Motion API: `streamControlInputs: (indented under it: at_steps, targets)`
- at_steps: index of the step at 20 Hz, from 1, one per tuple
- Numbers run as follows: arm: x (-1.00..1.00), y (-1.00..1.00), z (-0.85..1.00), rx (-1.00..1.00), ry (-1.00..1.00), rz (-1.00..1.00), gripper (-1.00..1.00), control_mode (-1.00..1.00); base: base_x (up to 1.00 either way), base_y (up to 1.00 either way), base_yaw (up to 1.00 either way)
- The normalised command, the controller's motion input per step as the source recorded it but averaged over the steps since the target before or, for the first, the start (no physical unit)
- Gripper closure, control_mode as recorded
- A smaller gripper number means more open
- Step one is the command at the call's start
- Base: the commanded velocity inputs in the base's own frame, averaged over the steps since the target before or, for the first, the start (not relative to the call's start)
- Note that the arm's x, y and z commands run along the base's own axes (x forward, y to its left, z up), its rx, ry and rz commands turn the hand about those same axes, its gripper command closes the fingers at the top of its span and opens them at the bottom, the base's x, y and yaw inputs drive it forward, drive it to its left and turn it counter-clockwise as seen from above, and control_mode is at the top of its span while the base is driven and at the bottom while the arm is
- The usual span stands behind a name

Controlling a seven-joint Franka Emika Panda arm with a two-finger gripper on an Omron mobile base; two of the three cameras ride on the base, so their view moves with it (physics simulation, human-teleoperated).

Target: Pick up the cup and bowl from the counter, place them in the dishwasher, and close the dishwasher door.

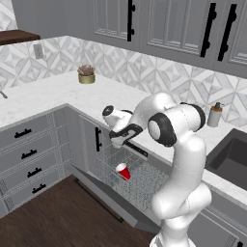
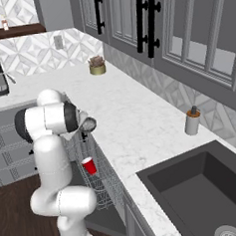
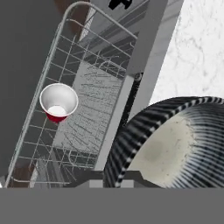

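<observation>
Jaws clamped on the small ribbed grey-green round bowl [image 3: 175,144], held above the white marble-look worktop [image 2: 135,124] edge.
The red tapered plastic cup [image 1: 123,171] leans tilted in the open dishwasher's grey wire rack [image 3: 87,96].

The bowl [image 3: 175,144], close to the lens, is cut off by the hand view's right edge; the sink [image 1: 231,157] runs off the left base view's right edge.

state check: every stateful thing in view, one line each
cup: tilted in the dishwasher rack, released
bowl: held by the hand, tilted, above the counter edge
hand: shut on the bowl's rim
dishwasher door: dropped open
dishwasher: rack pulled out, holds the cup
sink: empty basin
</observation>
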Motion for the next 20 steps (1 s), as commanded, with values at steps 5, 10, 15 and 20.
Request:
streamControlInputs:
  at_steps: [5,10,15,20]
  targets:
    - [-1.0,0.05,-0.73,0.07,0.0,-0.02,1.0,-1.0,0.0,0.0,0.0]
    - [-0.59,-0.02,-1.0,0.0,0.05,-0.12,1.0,-1.0,0.0,0.0,0.0]
    - [-0.05,-0.25,-0.93,0.0,0.05,-0.21,1.0,-1.0,0.0,0.0,0.0]
    - [0.43,-0.32,-0.89,0.0,0.07,-0.22,1.0,-1.0,0.0,0.0,0.0]
